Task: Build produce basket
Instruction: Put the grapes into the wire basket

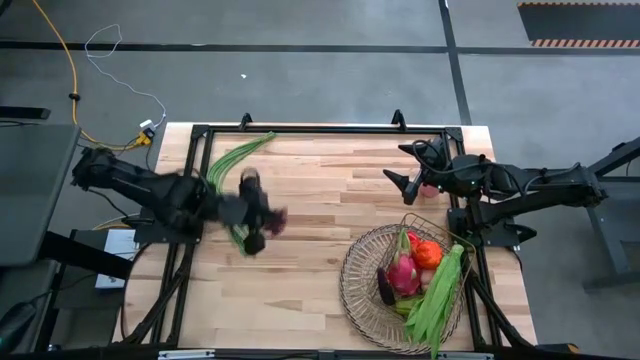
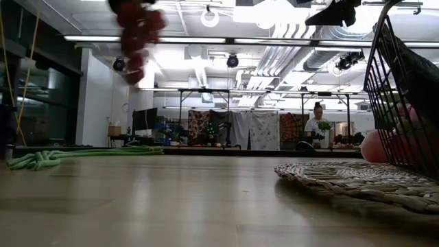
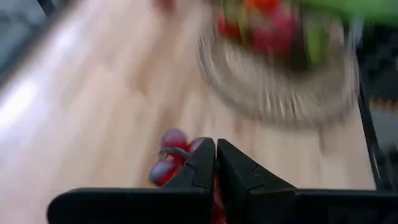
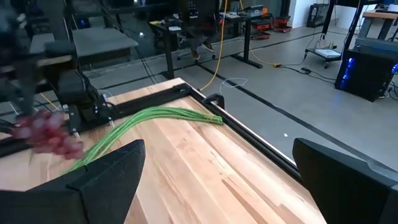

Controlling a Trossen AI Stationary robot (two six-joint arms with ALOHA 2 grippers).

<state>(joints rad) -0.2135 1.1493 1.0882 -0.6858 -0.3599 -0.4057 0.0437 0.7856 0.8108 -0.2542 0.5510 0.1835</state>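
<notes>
**Ann:** Two arms over the pale wooden table (image 1: 300,270), and the big round tan lattice basket (image 1: 352,290) sits well ahead of the left fingers, already loaded: pink dragon fruit (image 1: 403,272), an orange-red pumpkin (image 1: 428,254), a long green bean bunch (image 1: 440,295) draped over its rim.

**Ben:** And the left gripper (image 1: 252,215)?

**Ann:** Pinched almost shut on the stem of a purple-red grape bunch (image 3: 174,158), which hangs just below the fingertips, clear of the wood. I'd call this the carry step, grapes on their way to the basket.

**Ben:** Right side?

**Ann:** The right gripper (image 4: 217,180) waits near the table's far edge, spread wide, holding nothing. A second green bean bunch (image 4: 158,118) lies well beyond its fingers, at the far left corner.

**Ben:** Next?

**Ann:** My read: swing the grapes across until they hang over the basket's open middle, lower gently, then release. Grapes dangle and sway, so a slow approach matters.
</notes>
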